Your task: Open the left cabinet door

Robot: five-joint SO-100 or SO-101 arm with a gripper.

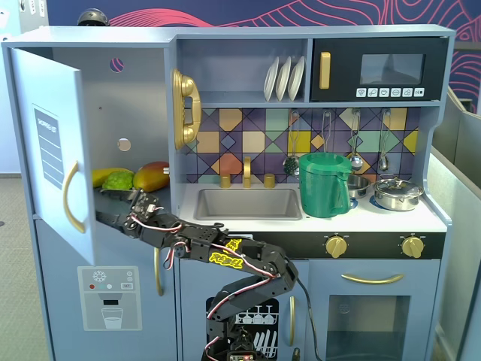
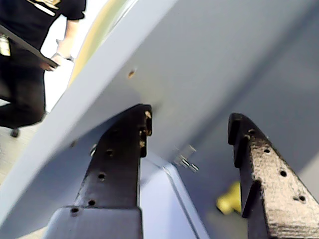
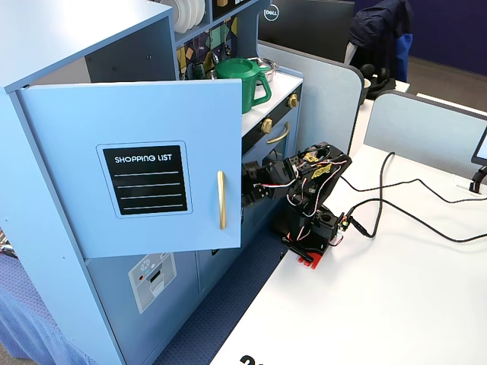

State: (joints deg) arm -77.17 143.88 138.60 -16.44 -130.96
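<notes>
The left cabinet door (image 1: 45, 143) stands swung wide open; its "SHOPPING LIST" panel and gold handle (image 3: 221, 199) face outward on the door (image 3: 144, 114). My gripper (image 1: 103, 207) reaches into the opened compartment, its tips just behind the door's lower free edge. In the wrist view the gripper (image 2: 189, 119) is open and empty. The black left finger (image 2: 119, 164) lies close against the door's pale inner face (image 2: 199, 59); I cannot tell if it touches. In the side fixed view the door hides the gripper; only the arm (image 3: 262, 182) shows.
Toy fruit lies in the compartment: banana (image 1: 101, 174), green fruit (image 1: 118, 180), mango (image 1: 152, 175). The dispenser door (image 1: 110, 297) is below. A green pitcher (image 1: 325, 184) and pot (image 1: 397, 193) stand by the sink (image 1: 248, 203). Cables (image 3: 396, 205) cross the white table.
</notes>
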